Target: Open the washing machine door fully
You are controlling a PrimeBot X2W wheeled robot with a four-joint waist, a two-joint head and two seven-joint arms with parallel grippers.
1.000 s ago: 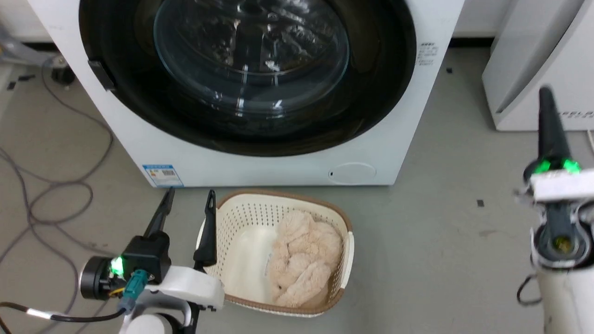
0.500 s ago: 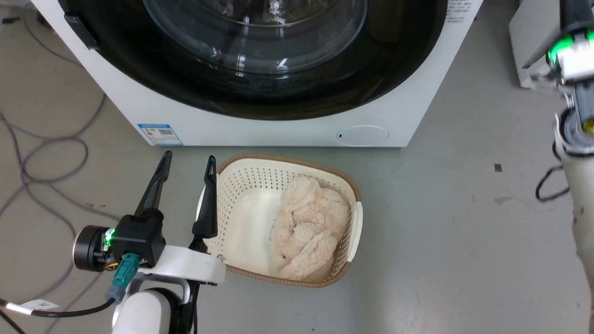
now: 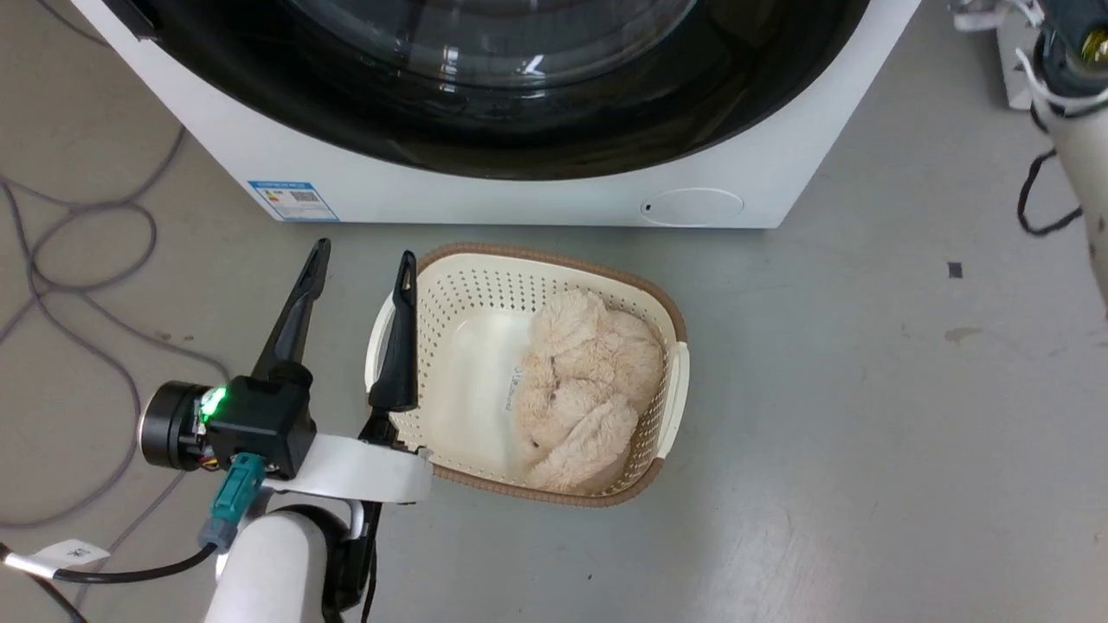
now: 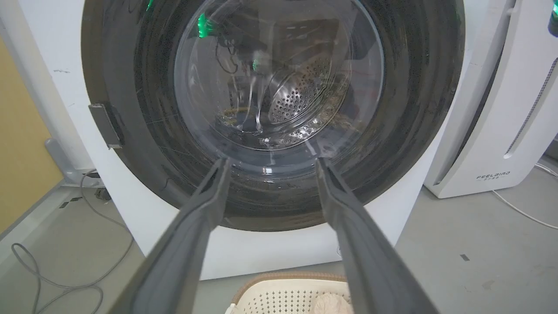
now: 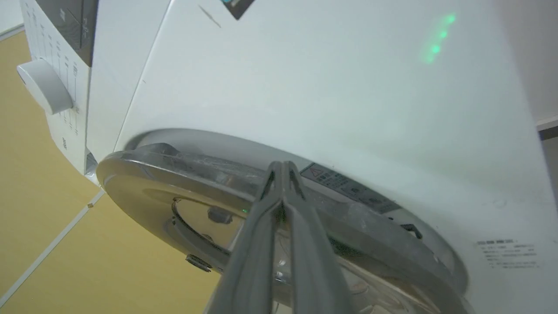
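While the head camera dips, so that the whole scene slides up the head view, the right arm (image 3: 1086, 147) makes a real move of its own: it has reached forward on the right of the washing machine (image 3: 519, 199) to the machine's upper right. In its wrist view the right gripper (image 5: 282, 165) has its fingers pressed together, with nothing seen between them, and the tips sit at the right edge of the washing machine door (image 4: 274, 87). The door stands ajar, with a gap between it and the machine's front. The left gripper (image 3: 363, 253) stays put, fingers apart and empty, just left of the basket (image 3: 671, 316) with a beige plush toy (image 3: 580, 381). Judgement: reach nearly complete and the door only ajar; the next step is to catch the rim and swing the door outward.
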